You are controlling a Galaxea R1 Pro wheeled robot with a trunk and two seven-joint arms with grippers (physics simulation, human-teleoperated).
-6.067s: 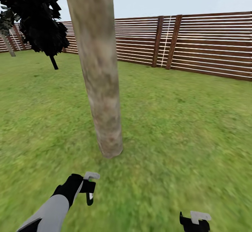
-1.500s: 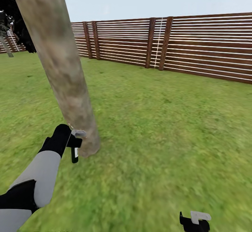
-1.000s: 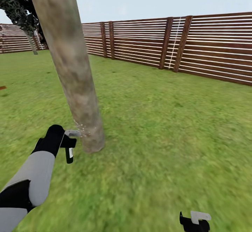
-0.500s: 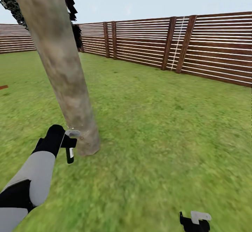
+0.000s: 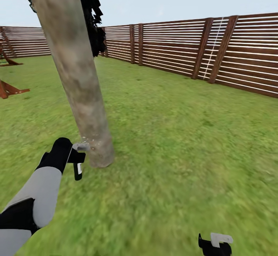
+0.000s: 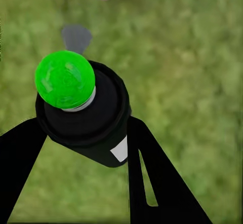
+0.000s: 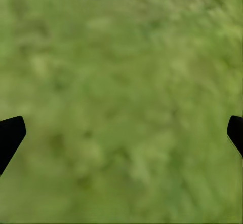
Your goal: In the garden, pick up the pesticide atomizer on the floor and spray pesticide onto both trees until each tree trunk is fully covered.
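On the lawn [image 5: 185, 132], just beside the base of the leaning tree trunk [image 5: 83, 94]: left end effector [image 5: 75, 159] clamped around the pesticide atomizer [image 5: 78, 163], grey nozzle aimed at the bark, pale specks showing there. Low at the right, right end effector [image 7: 121, 133] spread wide over grass, holding nothing. Behind, slatted fence [image 5: 216, 55].

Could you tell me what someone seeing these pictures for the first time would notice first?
First the thick, leaning tree trunk, rising from the lawn at the head view's left. Next the left end effector holding the pesticide atomizer close beside the trunk's base, grey nozzle towards the bark, where pale specks show. Behind, a brown slatted fence runs across the lawn's far side.
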